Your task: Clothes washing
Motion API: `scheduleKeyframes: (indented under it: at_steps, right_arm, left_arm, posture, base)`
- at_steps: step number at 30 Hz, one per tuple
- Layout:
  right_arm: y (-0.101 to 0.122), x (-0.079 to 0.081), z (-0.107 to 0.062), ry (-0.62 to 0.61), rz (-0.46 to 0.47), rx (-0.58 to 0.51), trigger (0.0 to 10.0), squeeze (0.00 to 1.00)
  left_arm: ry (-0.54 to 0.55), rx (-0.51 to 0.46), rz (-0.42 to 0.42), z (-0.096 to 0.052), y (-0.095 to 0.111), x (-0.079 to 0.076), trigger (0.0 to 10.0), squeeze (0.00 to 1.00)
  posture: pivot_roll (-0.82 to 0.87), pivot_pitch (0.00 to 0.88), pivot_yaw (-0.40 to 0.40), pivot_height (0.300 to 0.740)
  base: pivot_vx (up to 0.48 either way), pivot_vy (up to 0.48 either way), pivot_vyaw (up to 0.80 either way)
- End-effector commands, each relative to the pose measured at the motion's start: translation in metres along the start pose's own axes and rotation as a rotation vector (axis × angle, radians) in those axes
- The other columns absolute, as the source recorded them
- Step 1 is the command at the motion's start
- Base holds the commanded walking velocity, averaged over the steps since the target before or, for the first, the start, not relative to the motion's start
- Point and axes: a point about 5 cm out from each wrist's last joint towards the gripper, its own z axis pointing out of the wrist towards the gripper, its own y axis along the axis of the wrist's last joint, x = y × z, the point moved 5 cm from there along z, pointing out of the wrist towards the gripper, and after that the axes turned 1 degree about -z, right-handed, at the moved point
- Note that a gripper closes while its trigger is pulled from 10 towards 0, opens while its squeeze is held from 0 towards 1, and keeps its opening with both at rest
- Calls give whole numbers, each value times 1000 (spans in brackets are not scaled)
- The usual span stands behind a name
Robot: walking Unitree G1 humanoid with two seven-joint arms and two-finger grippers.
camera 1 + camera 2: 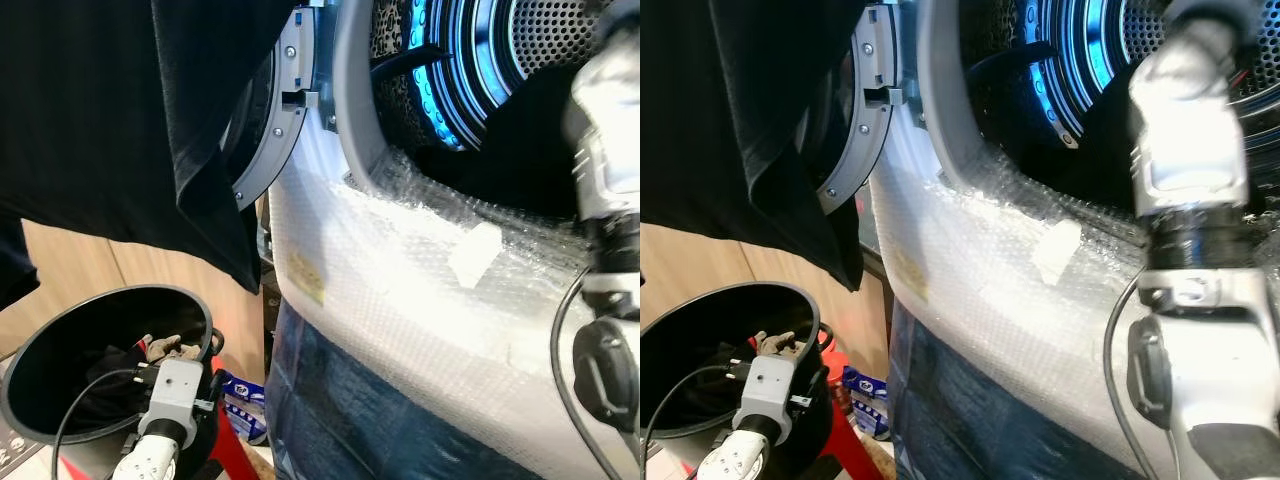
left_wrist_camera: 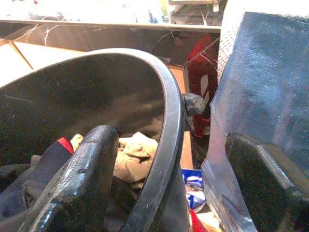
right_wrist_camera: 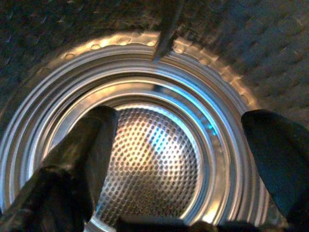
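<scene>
The washing machine (image 1: 400, 300) is wrapped in bubble wrap, and its drum (image 1: 500, 50) glows blue inside. A black garment (image 1: 120, 110) hangs over the open door (image 1: 275, 130). Dark cloth (image 1: 510, 150) lies in the drum's mouth. My right arm (image 1: 1185, 150) reaches into the drum; the right gripper (image 3: 178, 116) is open there, nothing between its fingers, facing the perforated back wall (image 3: 154, 164). A black basket (image 1: 60, 350) at lower left holds beige and dark clothes (image 2: 130, 154). My left gripper (image 2: 169, 140) is open, its fingers either side of the basket rim (image 2: 171, 111).
A red stand (image 1: 235, 455) and a blue-and-white pack (image 1: 245, 400) sit on the floor between basket and machine. A wooden panel (image 1: 90, 270) stands behind the basket. A white tag (image 1: 475, 250) sticks to the bubble wrap below the drum opening.
</scene>
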Motion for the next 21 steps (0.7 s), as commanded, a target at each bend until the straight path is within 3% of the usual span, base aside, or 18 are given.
scheduleKeyframes:
  at_steps: [1,3,5,8,10,15,16,17,18,19,21]
  right_arm:
    - [-66,41,-26,208,-53,240,10000,1000]
    - [-79,46,-32,218,-74,251,10000,1000]
    - [-74,44,-28,194,-39,230,10000,1000]
    - [-47,33,-16,137,3,127,10000,1000]
    - [-26,39,-15,218,163,108,10000,1000]
    - [-20,25,-15,212,195,94,10000,1000]
    - [-22,17,-12,203,200,101,10000,824]
    - [-23,14,-12,198,198,103,10000,769]
    - [-27,10,-10,198,191,109,10000,467]
    - [-28,9,-10,203,188,113,10000,0]
    - [-29,7,-10,233,219,119,10000,0]
  left_arm:
    - [-11,17,3,-3,-4,-4,10000,0]
    - [-19,23,4,-4,-6,-5,10000,0]
    - [-19,22,4,-4,-5,-5,10000,0]
    - [-19,20,4,-2,-4,-5,10000,0]
    - [-19,14,3,1,-1,-6,10000,0]
    - [-21,14,0,1,-2,-9,10000,0]
    - [-22,16,-3,0,-3,-10,10000,0]
    - [-23,18,-3,0,-3,-10,10000,0]
    - [-23,20,-4,-1,-4,-10,10000,0]
    - [-23,20,-5,-1,-4,-10,10000,0]
    - [-23,22,-6,-1,-4,-10,10000,0]
  posture:
    - [23,0,-69,740]
    - [23,0,-69,740]
    - [23,0,-69,740]
    - [11,0,-63,740]
    - [10,0,-64,740]
    - [-1,0,-66,740]
    - [-1,0,-66,740]
    - [-5,0,-65,740]
    - [-5,0,-65,740]
    - [-5,0,-65,740]
    - [-5,0,-65,740]
  base:
    - [0,0,0]
    - [0,0,0]
    - [0,0,0]
    - [0,0,0]
    - [0,0,0]
    - [0,0,0]
    - [0,0,0]
    - [0,0,0]
    - [0,0,0]
    - [0,0,0]
    - [0,0,0]
